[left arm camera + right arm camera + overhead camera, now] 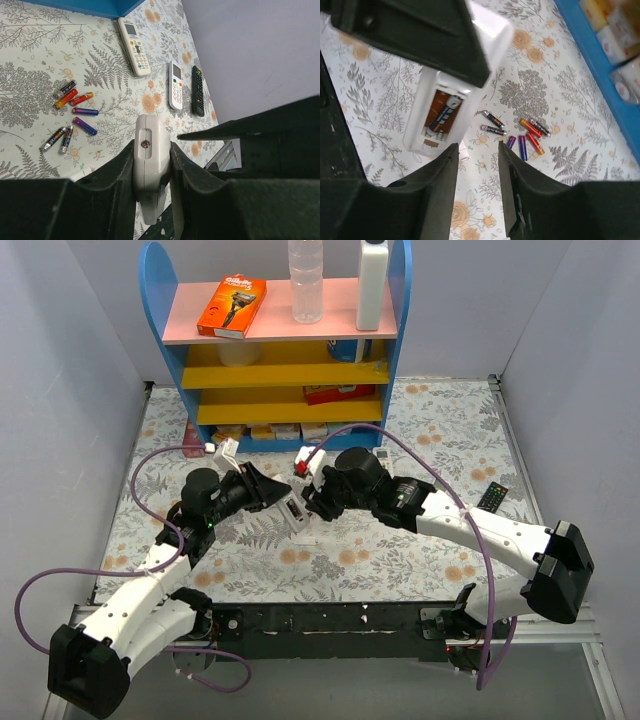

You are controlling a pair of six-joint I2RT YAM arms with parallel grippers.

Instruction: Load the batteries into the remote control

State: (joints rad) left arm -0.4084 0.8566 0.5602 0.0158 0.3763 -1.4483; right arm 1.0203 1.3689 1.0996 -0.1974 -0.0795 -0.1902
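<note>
My left gripper (152, 165) is shut on the long white remote control (148, 160) and holds it above the mat; it also shows in the top view (296, 512). In the right wrist view the remote (442, 112) shows its open battery bay with one dark battery (441, 116) inside. Several loose batteries (520, 136), red, blue and dark, lie on the mat beyond it; they also show in the left wrist view (75, 107). My right gripper (477, 170) is open and empty, just beside the remote's lower end and above the mat.
A white buttoned remote (134, 46), a shorter white remote (175, 91) and a black remote (198, 91) lie to the right. The blue shelf unit (285, 390) stands at the back. The two arms meet close together over the mat's middle.
</note>
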